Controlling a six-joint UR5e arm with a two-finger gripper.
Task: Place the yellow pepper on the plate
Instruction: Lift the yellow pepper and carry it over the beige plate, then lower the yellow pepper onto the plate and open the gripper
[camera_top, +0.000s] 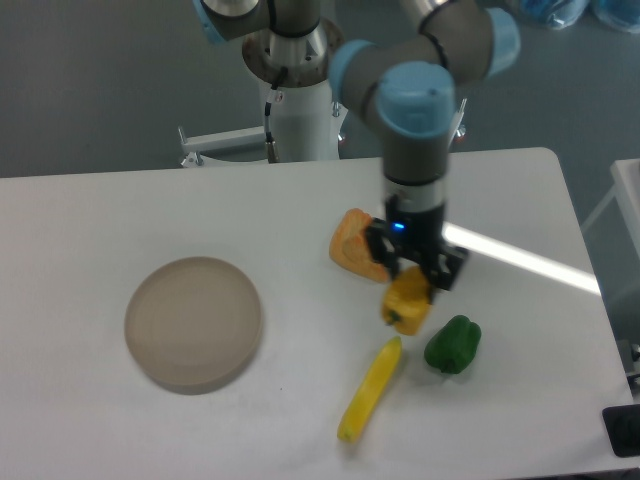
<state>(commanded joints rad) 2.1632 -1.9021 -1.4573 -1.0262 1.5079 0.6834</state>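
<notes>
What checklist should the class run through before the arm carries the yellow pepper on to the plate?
1. Grip: the claw is shut on the yellow pepper, which hangs below it: ok.
2. Pepper off the table: it is lifted well clear: ok.
3. Plate bare and ready to receive: ok.
4. Path to the plate: the orange wedge sits right beside the claw, on the plate's side: not ok unless the pepper is carried high.
5. Long yellow chili and green pepper lie nearer the camera than the claw, apart from it: ok.
</notes>
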